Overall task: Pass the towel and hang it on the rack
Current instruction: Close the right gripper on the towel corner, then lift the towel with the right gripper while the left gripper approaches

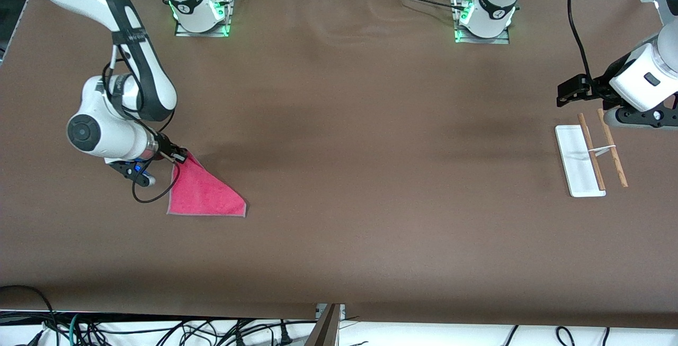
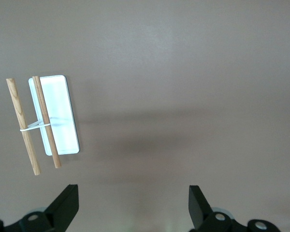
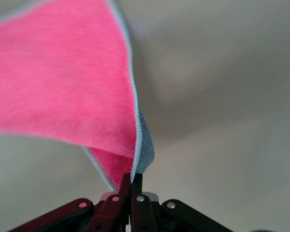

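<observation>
Pinching one corner of the pink-red towel (image 1: 204, 192), my right gripper (image 1: 180, 158) has its jaws pressed together on the cloth, the grey stitched edge and a fold of the dark grey side showing right at the tips in the right wrist view (image 3: 63, 82). The towel lies on the brown worktop (image 1: 339, 176) toward the right arm's end, its pinched corner lifted and the rest spread flat. Well apart from the towel, toward the left arm's end, stands the rack (image 1: 580, 160), white flat base and two wooden rods joined by a thin white band. My left gripper (image 2: 133, 205) waits over bare worktop just beside the rack (image 2: 53, 116), jaws spread and holding nothing.
</observation>
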`<state>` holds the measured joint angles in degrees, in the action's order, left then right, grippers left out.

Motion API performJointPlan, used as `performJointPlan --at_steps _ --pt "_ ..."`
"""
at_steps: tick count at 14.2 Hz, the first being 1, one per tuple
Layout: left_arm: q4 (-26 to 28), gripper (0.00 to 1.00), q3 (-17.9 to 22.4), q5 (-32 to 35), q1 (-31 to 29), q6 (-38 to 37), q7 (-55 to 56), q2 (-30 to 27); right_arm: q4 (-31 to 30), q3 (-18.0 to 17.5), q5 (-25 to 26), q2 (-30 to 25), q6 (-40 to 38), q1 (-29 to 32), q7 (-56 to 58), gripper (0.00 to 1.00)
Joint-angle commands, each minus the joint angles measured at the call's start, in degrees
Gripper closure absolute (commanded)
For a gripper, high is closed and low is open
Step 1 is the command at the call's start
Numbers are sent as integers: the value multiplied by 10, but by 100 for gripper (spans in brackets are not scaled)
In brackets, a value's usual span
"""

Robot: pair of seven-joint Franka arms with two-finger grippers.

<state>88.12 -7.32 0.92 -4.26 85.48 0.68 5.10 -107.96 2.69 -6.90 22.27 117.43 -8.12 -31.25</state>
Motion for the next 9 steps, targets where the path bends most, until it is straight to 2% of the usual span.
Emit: performJointPlan --at_steps 1,3,6,9 --pt "-11 0 -1 10 1 -12 -2 -2 106 -1 -14 -6 -124 -31 -29 100" --pt "-12 0 -1 10 1 -12 -2 -2 183 -1 -25 -5 -198 -60 -53 100" --pt "-12 0 -2 11 1 -11 -4 -1 268 0 -77 1 -265 -106 -113 100" --pt "-13 0 -2 5 3 -11 -4 -1 331 1 -112 14 -287 -160 -176 100"
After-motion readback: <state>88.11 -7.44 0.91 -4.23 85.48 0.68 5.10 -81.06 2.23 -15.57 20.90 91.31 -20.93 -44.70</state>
